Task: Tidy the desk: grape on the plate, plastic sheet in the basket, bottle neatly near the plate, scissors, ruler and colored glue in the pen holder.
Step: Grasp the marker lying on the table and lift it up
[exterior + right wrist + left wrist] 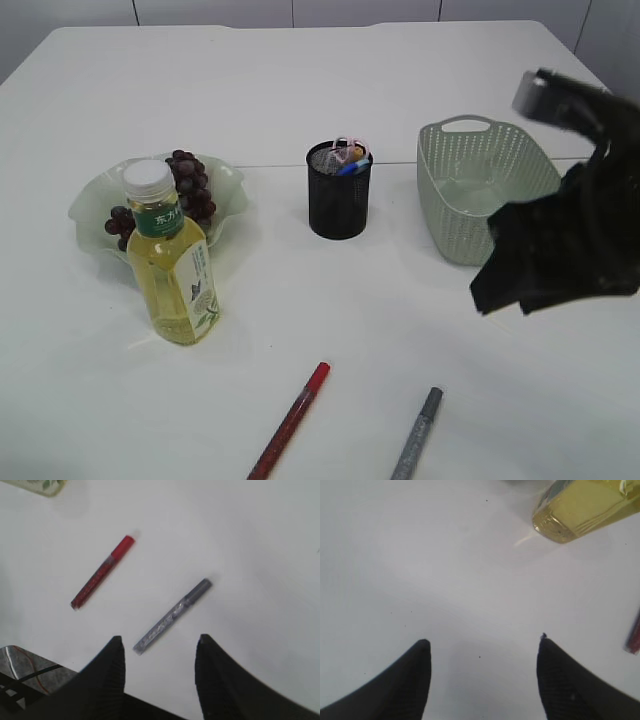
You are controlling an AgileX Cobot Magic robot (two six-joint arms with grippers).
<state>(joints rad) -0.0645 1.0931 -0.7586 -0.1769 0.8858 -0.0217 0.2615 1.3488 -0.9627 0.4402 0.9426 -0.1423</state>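
Exterior view, itemised for you from largest down, every place given from the pen holder.

- Table: white, bearing everything.
- Right arm: far right of the pen holder, blurred, above the table in front of the basket.
- Basket: pale green, right of the pen holder; you cannot tell from here whether the plastic sheet is inside.
- Plate: frilled, translucent, left of the pen holder, with the grapes on it.
- Bottle: yellow drink, white cap, upright, left and nearer the camera, just in front of the plate.
- Pen holder: black mesh; handles and a blue item show at its rim.
- Red glue pen and silver glue pen: flat on the table, well in front of the pen holder, apart from each other.

Step judged in hand: the colored glue. Your next move calls for lowering onto one pen across its length, closing, then carrying it to the pen holder.

Right wrist view only: right gripper, jaws moderately apart and empty, the silver glue pen just beyond them, the red glue pen further left.

Left wrist view only: left gripper, jaws wide and empty over bare table, the bottle's base beyond.
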